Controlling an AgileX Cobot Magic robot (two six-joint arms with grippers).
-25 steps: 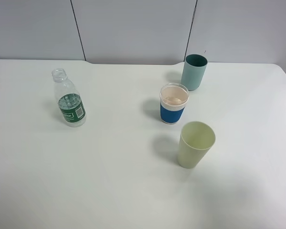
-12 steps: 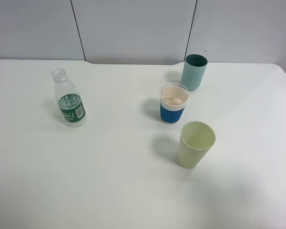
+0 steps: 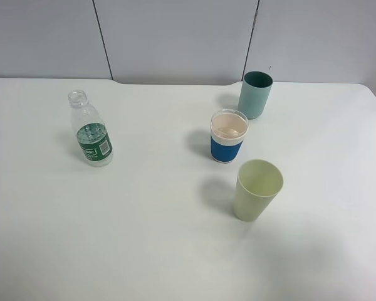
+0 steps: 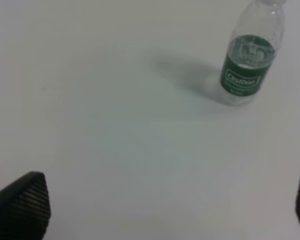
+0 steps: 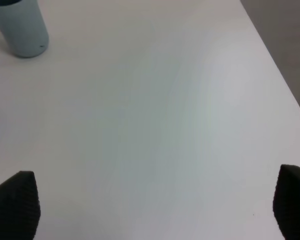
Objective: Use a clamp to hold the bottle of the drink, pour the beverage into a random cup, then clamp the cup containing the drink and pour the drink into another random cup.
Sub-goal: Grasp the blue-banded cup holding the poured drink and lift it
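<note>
Bottle (image 3: 92, 138) apart, left | banded cup (image 3: 228, 139) between teal cup (image 3: 255, 97), green cup (image 3: 255, 191)

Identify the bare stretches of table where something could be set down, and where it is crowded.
Free: the stretch between the bottle and the blue-banded cup; the near part of the table. Crowded: right of centre, where that cup stands close between the teal cup and the pale green cup.
</note>
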